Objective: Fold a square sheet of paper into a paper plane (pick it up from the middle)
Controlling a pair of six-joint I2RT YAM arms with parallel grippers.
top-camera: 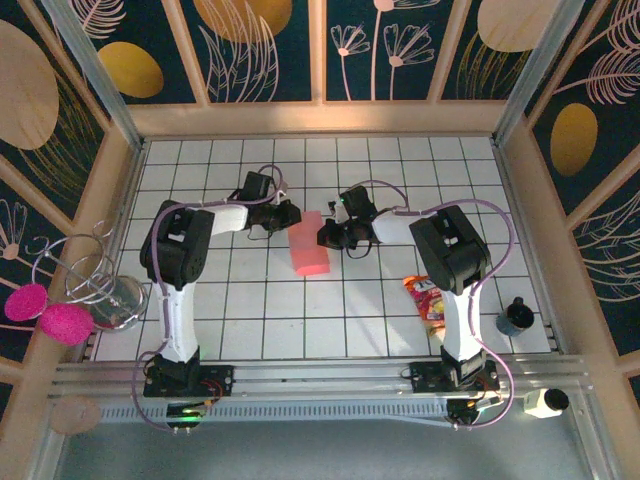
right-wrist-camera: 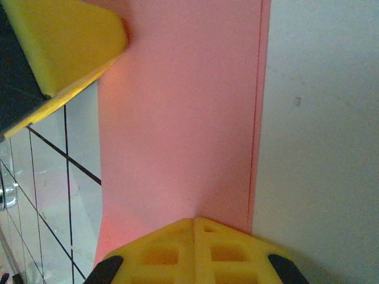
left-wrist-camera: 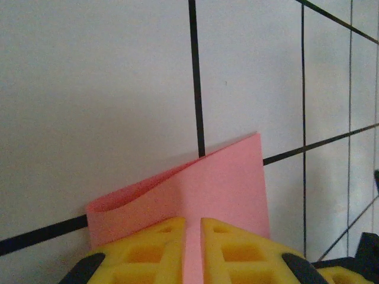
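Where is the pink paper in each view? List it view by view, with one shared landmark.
Top external: pink paper at table centre.
Left wrist: paper at bottom centre, pinched by yellow fingers.
Right wrist: paper runs up the middle, bottom to top.
Shared landmark: the table's black grid lines.

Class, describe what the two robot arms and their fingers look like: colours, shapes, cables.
The left arm and right arm match: white link shells, black joint housings, black bases. Pale lilac cables loop along both. The left fingers and right fingers are bright yellow blocks with square pockets, on black mounts.
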